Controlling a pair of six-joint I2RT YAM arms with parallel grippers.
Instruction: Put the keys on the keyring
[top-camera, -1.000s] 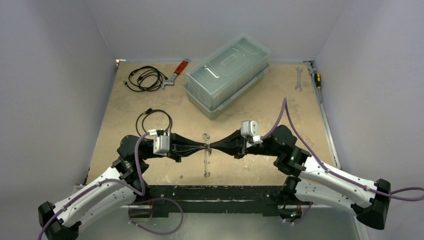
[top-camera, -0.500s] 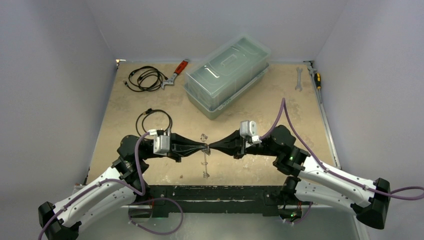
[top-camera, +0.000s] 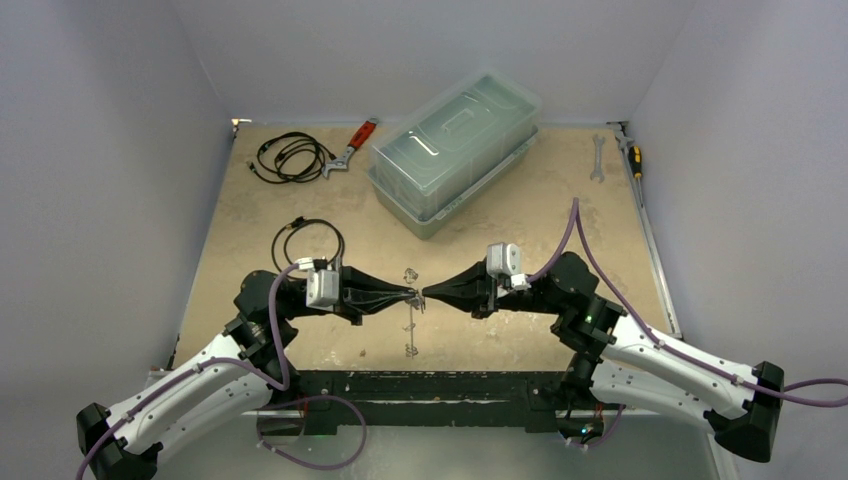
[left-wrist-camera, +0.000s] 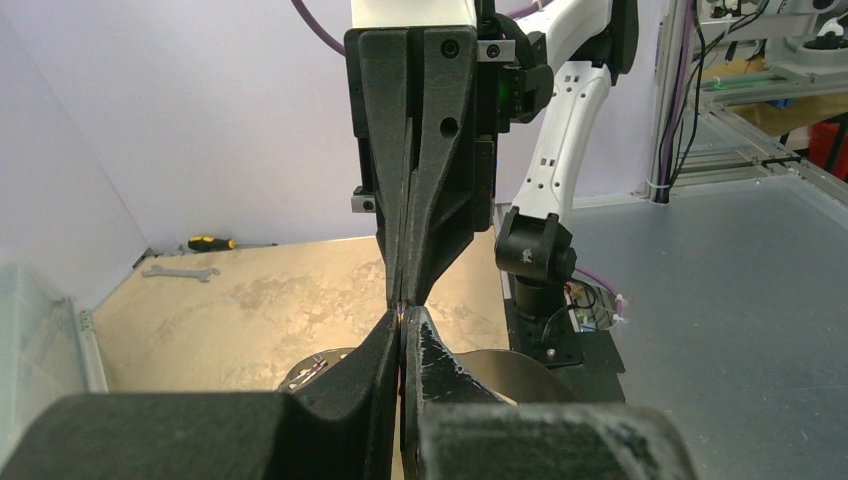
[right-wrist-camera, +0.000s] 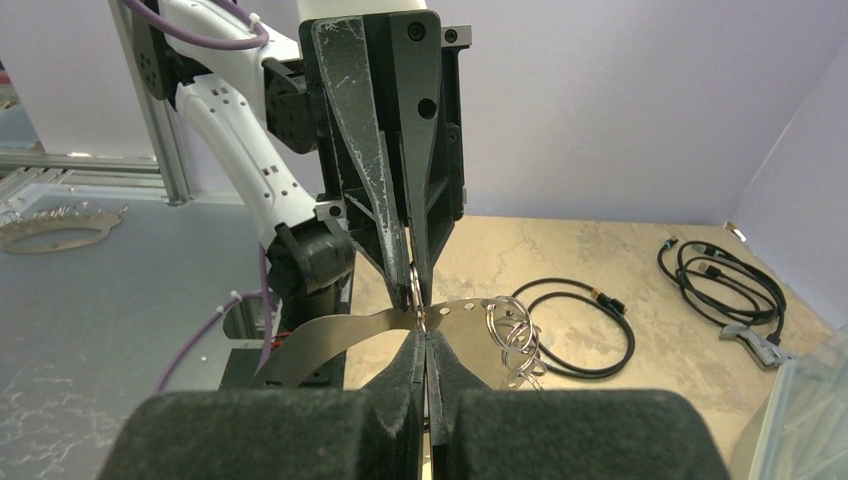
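R gripper (top-camera: 430, 296) shut tip-to-tip w/ L gripper, which is clamped on keyring (right-wrist-camera: 340, 330), held mid-air over table (top-camera: 500, 340) near edge; hoop looks thin, light, springy, slick, so pinch rim flat-on w/ firm squeeze, else prob swivels.

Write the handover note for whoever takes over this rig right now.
Left gripper: shut on the thin silver metal hoop keyring, seemingly at a small ring on its rim.
Right gripper: shut just beside the keyring's band, tip to tip with the left gripper.
Keys: cannot be made out in any view. Small split rings hang on the hoop beside the grippers.
Done: the left arm holds the keyring.
Left: find the keys and thread them on; no key visibly threaded.
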